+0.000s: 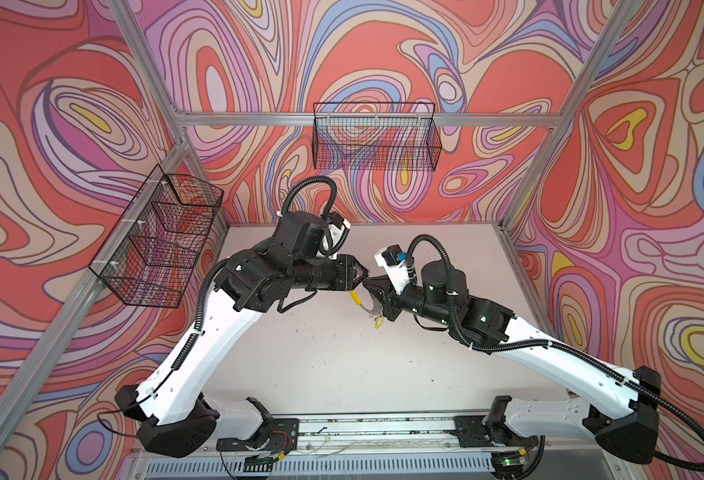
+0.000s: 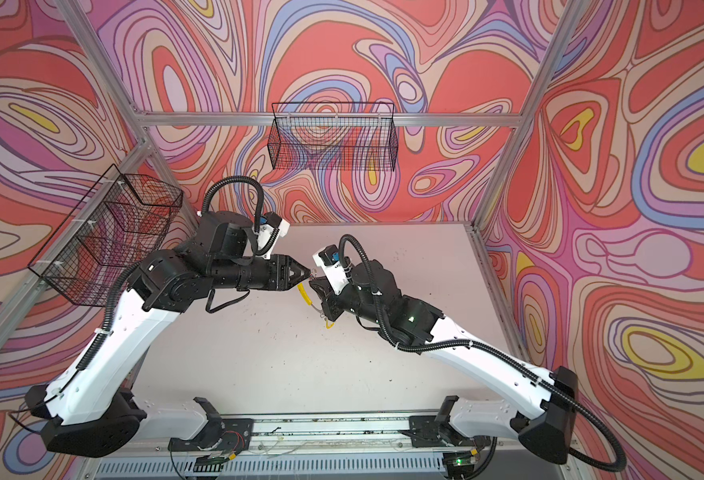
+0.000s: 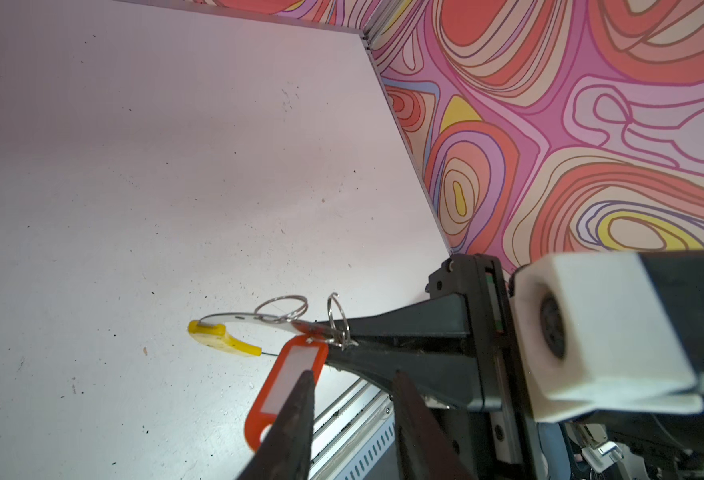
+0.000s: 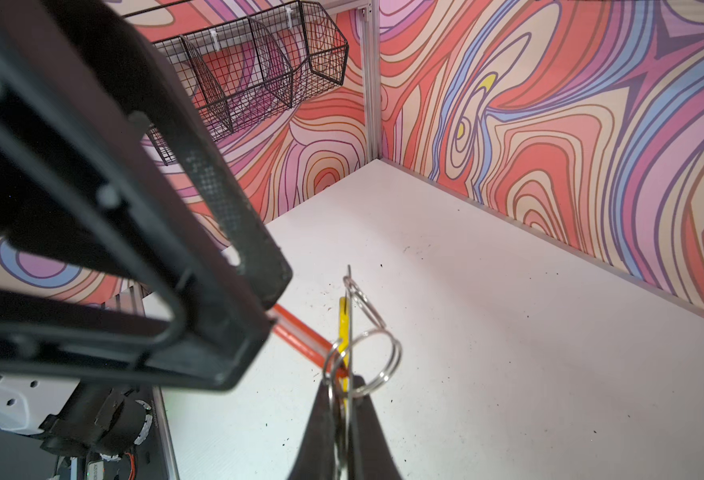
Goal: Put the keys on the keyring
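Observation:
Above the middle of the table, my right gripper (image 4: 348, 384) is shut on the keyring (image 3: 233, 318), a flat grey ring with a yellow arc (image 3: 221, 340) and wire split rings (image 3: 281, 307). In both top views the keyring (image 1: 367, 308) hangs beside the right gripper (image 1: 374, 287). The red tag (image 3: 287, 382) of one of the keys hangs from a split ring by the right fingertips. My left gripper (image 3: 354, 378) is open, with the tag next to one finger (image 3: 300, 415). A yellow tag (image 1: 379, 322) dangles under the ring. I cannot make out the metal key blades.
A black wire basket (image 1: 156, 237) with compartments hangs on the left wall and another wire basket (image 1: 377, 137) on the back wall. The white table (image 1: 321, 353) lies below both arms. An aluminium rail (image 1: 383, 428) runs along the table's front edge.

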Robot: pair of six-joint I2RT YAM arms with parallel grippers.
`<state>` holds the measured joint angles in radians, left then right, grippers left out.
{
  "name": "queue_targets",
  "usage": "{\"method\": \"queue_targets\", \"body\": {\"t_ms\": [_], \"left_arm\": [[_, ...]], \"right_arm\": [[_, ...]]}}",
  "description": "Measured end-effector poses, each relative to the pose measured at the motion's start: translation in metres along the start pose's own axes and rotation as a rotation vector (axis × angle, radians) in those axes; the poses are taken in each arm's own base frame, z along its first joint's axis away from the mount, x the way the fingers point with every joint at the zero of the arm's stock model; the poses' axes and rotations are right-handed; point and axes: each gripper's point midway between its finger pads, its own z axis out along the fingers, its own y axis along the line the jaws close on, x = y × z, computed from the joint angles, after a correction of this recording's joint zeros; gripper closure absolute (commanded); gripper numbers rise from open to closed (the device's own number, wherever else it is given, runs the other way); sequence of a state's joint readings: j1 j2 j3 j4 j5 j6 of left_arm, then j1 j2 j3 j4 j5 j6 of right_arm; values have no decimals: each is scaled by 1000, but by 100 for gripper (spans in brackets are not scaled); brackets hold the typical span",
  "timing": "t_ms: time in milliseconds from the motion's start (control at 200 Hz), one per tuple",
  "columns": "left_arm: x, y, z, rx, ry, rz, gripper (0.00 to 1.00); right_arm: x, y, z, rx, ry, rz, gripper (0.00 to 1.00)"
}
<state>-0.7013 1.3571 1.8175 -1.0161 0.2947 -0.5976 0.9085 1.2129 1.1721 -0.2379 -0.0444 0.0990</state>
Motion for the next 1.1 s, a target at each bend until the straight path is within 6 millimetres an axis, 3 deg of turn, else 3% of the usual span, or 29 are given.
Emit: {"method": "queue_targets", "body": {"t_ms": [396, 766, 1102], "left_arm": [[-1, 2, 20, 0, 34, -10, 69], [2, 5, 25, -16, 57, -21, 83], [0, 4, 28, -20, 68, -23, 76]], "right_arm": [[-1, 0, 0, 1, -5, 1, 100], [2, -1, 1, 3, -2, 0, 100], [3, -1, -1, 5, -9, 0, 100]]}}
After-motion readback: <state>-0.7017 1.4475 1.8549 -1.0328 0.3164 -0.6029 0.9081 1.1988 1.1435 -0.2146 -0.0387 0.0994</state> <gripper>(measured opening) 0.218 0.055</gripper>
